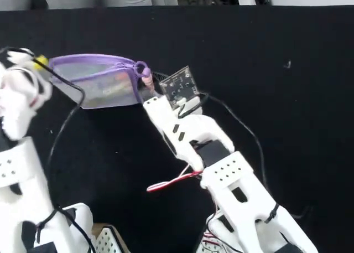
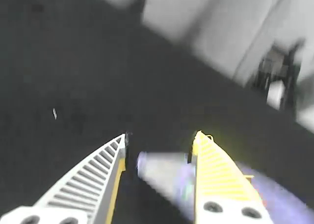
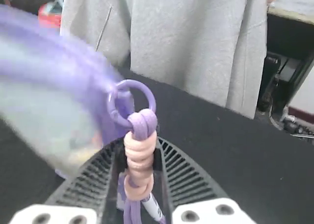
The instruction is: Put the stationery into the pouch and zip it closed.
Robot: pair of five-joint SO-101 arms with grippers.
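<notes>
At the left, the left gripper (image 2: 161, 136) is part open at the end of the purple mesh pouch (image 1: 94, 81), which hangs well above the black surface (image 1: 276, 70), between the two arms. Colourful stationery (image 1: 113, 88) shows faintly through the mesh. At the pouch's right end sits the zip ring (image 3: 143, 87) with its knotted pink and purple cord (image 3: 137, 180), and the right gripper (image 3: 139, 144) is grasping that cord.

The lack of a left hold seems the weak point. The left gripper catches none of the soft mesh, so a hard pull on the cord could drag the pouch along and let it swing. The smooth, rounded cord could also slide out of the right gripper, leaving the zip short of closed.
</notes>
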